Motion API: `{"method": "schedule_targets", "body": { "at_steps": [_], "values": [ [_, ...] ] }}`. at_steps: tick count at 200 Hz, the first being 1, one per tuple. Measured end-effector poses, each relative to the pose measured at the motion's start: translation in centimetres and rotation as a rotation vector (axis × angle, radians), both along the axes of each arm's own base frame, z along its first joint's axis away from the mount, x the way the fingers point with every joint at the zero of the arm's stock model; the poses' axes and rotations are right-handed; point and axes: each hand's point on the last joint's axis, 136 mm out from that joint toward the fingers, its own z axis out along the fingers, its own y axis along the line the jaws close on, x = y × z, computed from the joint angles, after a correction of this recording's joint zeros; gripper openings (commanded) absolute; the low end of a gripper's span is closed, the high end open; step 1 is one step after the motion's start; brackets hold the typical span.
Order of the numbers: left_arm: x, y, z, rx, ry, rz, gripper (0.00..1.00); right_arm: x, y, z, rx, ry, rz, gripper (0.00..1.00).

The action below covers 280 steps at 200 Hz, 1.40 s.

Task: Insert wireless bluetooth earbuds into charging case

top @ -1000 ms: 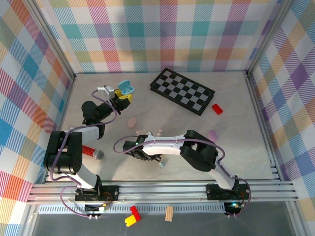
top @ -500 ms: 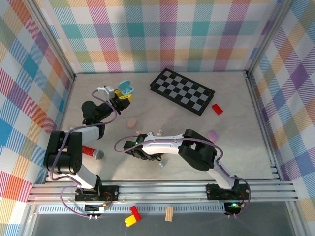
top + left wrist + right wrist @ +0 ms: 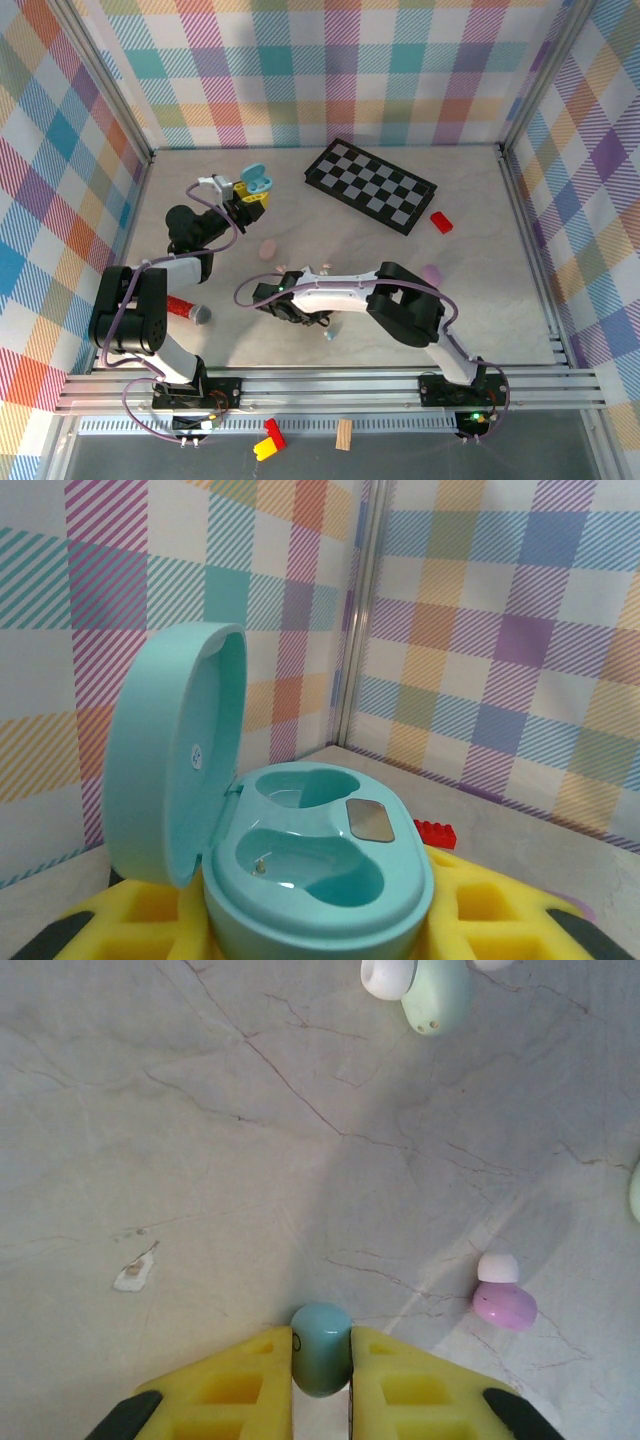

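Barely started tbh: left end effector (image 3: 243, 197) clamps the open case (image 3: 320, 880), both wells empty; right end effector (image 3: 321, 1358) pinches a teal earbud (image 3: 320, 1332) off the surface (image 3: 200, 1160), well apart from the case.

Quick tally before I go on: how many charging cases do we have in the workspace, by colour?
Teal case: 1
Pink case: 1
Purple case: 1
Total: 3

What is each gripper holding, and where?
Right gripper pinches a teal earbud by its sides. Left gripper clamps the open teal case at its base.
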Motion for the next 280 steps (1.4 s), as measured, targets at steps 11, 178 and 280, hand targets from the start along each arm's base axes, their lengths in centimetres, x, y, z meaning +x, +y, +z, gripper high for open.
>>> {"method": "schedule_targets", "body": {
  "at_steps": [11,178,280],
  "values": [
    [0.0,0.0,0.0,0.0,0.001,0.0,0.31,-0.1,0.0,0.5,0.045,0.003,-0.006,0.17],
    [-2.3,-4.2,-1.2,0.025,-0.001,-0.101,0.3,1.5,-6.9,9.1,0.879,0.122,-0.28,0.18],
    [-8.0,-11.1,-3.5,0.165,-0.04,-0.239,0.32,1.5,-6.4,16.7,1.231,0.155,-0.187,0.2]
  ]
}}
